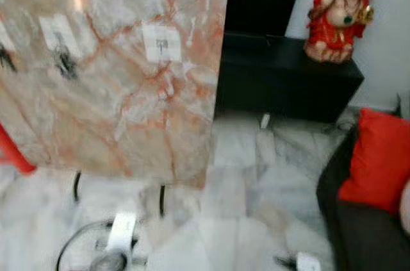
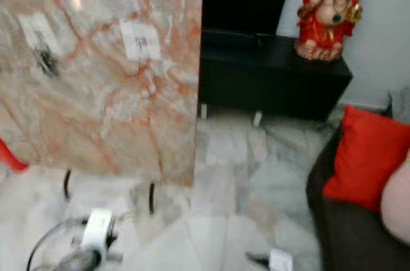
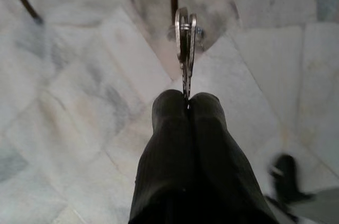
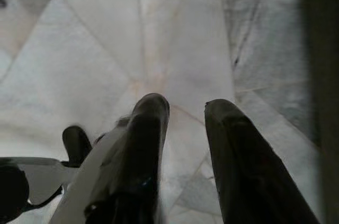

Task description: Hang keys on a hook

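My left gripper (image 3: 187,102) is shut on a bunch of silver keys (image 3: 185,44), which stick out past its fingertips above the marble floor. A tall pink-veined marble panel (image 1: 115,91) stands ahead on the left. It carries small white hook plates: one near its right side (image 1: 161,41) and one further left with keys hanging on it. My right gripper (image 4: 186,107) hangs open over the floor tiles with nothing between its fingers. Blurred parts of my arms show low in the eye views, the left arm (image 1: 120,236) and the right arm (image 1: 302,261).
The panel rests on thin black legs (image 1: 162,199). A low black cabinet (image 1: 288,79) with a red and gold figurine (image 1: 338,15) stands behind on the right. A dark sofa (image 1: 359,232) with a red cushion (image 1: 378,159) fills the right edge. Something red (image 1: 13,152) sits far left.
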Available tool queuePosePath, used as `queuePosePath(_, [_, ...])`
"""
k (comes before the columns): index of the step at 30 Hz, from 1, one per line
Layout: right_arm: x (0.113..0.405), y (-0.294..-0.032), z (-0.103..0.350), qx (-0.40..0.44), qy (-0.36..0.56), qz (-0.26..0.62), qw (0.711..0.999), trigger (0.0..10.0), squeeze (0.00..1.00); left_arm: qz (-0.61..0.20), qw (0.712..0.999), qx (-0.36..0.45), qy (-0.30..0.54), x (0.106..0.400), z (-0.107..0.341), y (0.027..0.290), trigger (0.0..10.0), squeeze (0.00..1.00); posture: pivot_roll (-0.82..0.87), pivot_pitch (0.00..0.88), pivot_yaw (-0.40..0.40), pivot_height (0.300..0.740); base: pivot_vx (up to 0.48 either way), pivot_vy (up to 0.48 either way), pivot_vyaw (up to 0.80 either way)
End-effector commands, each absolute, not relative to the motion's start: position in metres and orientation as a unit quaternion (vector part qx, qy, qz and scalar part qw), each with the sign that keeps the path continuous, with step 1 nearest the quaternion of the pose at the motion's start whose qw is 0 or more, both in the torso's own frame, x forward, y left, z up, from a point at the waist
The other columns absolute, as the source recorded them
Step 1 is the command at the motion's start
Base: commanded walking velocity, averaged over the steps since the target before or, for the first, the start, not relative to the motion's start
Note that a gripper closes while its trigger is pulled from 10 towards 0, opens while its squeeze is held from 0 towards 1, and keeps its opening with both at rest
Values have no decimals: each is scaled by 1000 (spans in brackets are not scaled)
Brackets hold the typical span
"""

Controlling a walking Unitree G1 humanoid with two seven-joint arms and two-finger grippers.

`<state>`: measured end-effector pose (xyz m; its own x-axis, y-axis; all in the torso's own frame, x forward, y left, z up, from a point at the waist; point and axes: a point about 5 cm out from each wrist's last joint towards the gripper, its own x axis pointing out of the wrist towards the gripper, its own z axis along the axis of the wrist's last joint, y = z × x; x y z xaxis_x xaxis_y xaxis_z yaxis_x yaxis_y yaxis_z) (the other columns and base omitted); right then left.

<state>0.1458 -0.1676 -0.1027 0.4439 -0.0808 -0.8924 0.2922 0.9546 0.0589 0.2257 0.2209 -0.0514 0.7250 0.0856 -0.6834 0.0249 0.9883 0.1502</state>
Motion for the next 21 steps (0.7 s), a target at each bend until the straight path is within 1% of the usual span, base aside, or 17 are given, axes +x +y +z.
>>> queuePosePath(1, [143,-172,-104,98,518,-113,842,10000,0,18,943,71,325,240,-40,217,10000,0,-12,0,-50,740,0,0,0])
queuePosePath(2, [143,-172,-104,98,518,-113,842,10000,0,18,943,71,325,240,-40,217,10000,0,-12,0,-50,740,0,0,0])
queuePosePath(4, [143,-172,-104,96,519,-113,842,10000,0,26,959,67,274,254,-26,216,10000,0,-9,0,-52,740,0,0,0])
queuePosePath(7, [142,-173,-104,94,520,-113,842,10000,0,21,973,69,219,267,-11,212,10000,0,-8,0,-54,740,0,0,0])
queuePosePath(8, [142,-173,-104,94,520,-113,842,10000,0,21,973,69,219,267,-11,212,10000,0,-8,0,-54,740,0,0,0])
queuePosePath(9, [143,-173,-103,93,520,-113,842,10000,0,23,979,68,189,274,-1,211,10000,0,-11,0,-54,740,0,0,0])
queuePosePath(13, [143,-174,-103,91,519,-111,843,10000,0,27,987,88,135,288,18,208,10000,0,-12,0,-56,740,0,0,0])
queuePosePath(17, [144,-174,-103,91,516,-109,845,10000,0,52,990,109,72,300,41,207,10000,0,-12,0,-56,740,0,0,0])
queuePosePath(21, [144,-174,-103,90,515,-106,846,10000,0,68,993,95,26,307,60,205,10000,0,-15,0,-54,740,0,0,0])
